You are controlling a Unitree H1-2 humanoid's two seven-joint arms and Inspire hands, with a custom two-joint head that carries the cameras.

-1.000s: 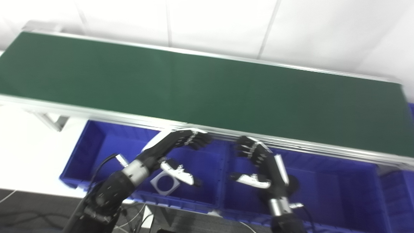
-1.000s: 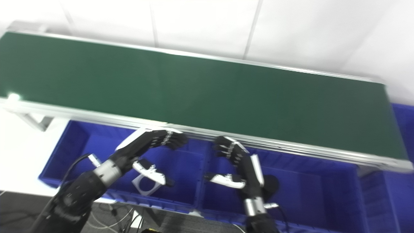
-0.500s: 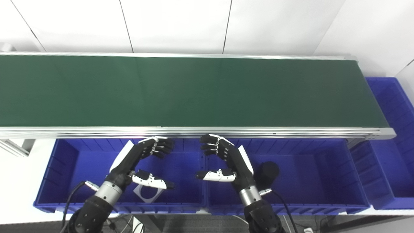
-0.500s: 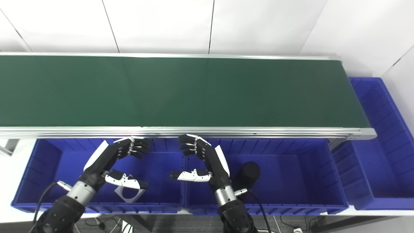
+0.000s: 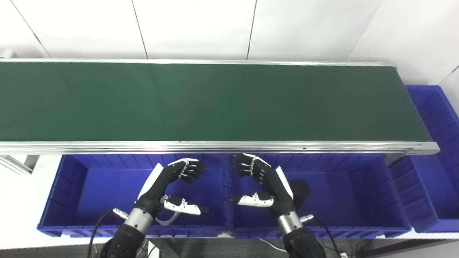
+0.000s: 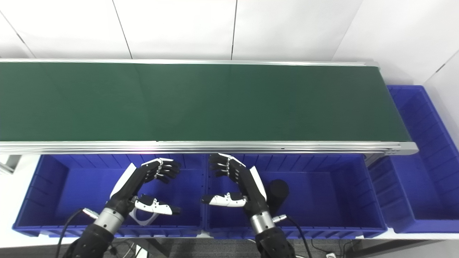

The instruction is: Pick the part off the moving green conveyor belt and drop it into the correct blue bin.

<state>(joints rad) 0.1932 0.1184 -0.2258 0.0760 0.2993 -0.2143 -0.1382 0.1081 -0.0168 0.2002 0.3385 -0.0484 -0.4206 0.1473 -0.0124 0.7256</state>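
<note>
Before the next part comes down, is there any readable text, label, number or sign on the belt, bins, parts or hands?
None: no readable text in either view.
Belt: plain green, no markings.
Bins: plain blue, no labels.
White part in the left bin: blank, with a round hole.
Black part in the middle bin: no visible marking.
Left hand and right hand: no lettering visible.

Left hand (image 5: 171, 186): raised from lower left, palm facing inward, fingers curled apart, thumb extended, holding nothing. Right hand (image 5: 263, 184): raised from lower right, mirrored pose, fingers curled, thumb pointing left, empty. Hands near, not touching.
</note>
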